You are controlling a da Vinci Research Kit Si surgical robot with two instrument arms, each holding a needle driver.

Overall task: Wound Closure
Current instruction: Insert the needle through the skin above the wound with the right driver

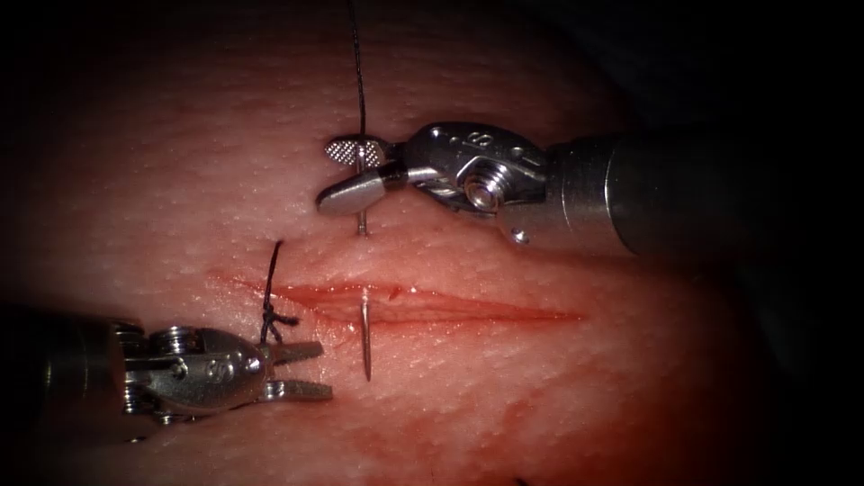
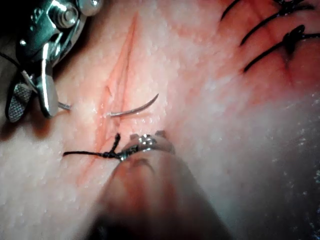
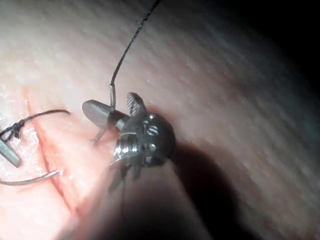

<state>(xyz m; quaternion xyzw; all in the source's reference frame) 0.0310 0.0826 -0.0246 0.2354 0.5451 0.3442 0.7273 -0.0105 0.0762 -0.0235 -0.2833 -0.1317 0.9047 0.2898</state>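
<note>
Needle [image 1: 365, 337]: curved, passed through the tissue [image 1: 558, 396] across the cut [image 1: 468, 310]; long axis runs crosswise to the cut. Tail end, with thread [image 1: 359, 72] attached, stands between the spread jaws of the right claw [image 1: 349, 175], which do not clamp it. Point end has emerged inside the cut and reaches over the near side, just beside the left claw [image 1: 306, 369], parted and empty; nearer arm to the point: left

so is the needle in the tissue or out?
In. The needle enters the tissue above the cut and its tip emerges inside the cut. The open right tool straddles its tail end.
</note>
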